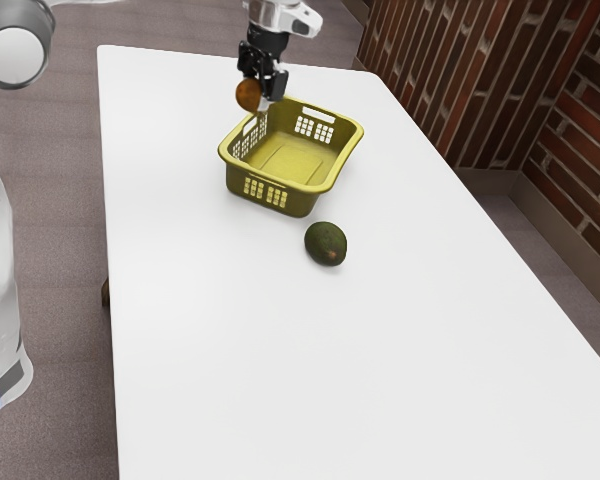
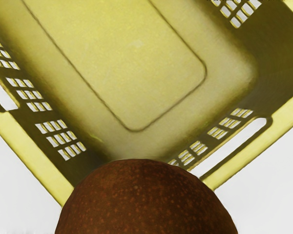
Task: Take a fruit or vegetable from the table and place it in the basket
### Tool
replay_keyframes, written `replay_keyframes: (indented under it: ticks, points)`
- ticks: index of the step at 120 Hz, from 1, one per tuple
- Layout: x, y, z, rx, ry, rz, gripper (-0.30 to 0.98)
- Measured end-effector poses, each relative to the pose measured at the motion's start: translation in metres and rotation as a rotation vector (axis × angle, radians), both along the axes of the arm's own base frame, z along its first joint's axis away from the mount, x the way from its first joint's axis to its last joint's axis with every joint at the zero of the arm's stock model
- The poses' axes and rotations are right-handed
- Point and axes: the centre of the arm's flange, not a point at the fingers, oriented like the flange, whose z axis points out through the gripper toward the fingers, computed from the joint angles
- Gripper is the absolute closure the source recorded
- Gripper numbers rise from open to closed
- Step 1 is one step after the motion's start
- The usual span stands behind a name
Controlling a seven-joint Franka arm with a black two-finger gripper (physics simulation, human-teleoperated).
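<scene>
Presently, the jaws of the gripper [image 1: 260,89] are pinching a round, orange-brown fruit [image 1: 247,95], which is at one corner of the yellow-green basket [image 1: 297,188], above its rim. The basket stands upright on the white desk [image 1: 210,330]. Near it, a dark green avocado [image 1: 325,242] lies on the desk, outside the basket.

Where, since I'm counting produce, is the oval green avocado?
Just to the exterior view's right of centre, the avocado lies on the white table, in front of the yellow slotted basket.
</scene>
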Motion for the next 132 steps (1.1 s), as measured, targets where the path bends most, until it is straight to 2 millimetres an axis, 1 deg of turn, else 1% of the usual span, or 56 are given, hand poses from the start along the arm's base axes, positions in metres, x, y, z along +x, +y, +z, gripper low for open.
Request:
replay_keyframes:
  ticks: [13,23,31,36,47,72,78,87,98,112,132]
  points:
    - [0.014,-0.002,-0.010,0.007,-0.010,0.002,0.42]
    - [0.020,-0.005,-0.011,0.012,-0.030,0.000,0.41]
    - [0.021,-0.004,-0.011,0.015,-0.041,0.006,0.41]
    - [0.021,-0.001,-0.012,0.015,-0.046,0.014,0.41]
    - [0.023,0.009,-0.021,0.012,-0.043,0.040,0.42]
    - [0.016,0.027,-0.024,0.010,-0.051,0.086,0.41]
    - [0.014,0.030,-0.024,0.004,-0.053,0.096,0.37]
    - [0.013,0.032,-0.026,-0.022,-0.058,0.111,0.22]
    - [0.014,0.031,-0.028,-0.040,-0.057,0.120,0.12]
    - [0.018,0.028,-0.031,-0.050,-0.052,0.119,0.06]
    - [0.019,0.020,-0.030,-0.058,-0.047,0.109,0.02]
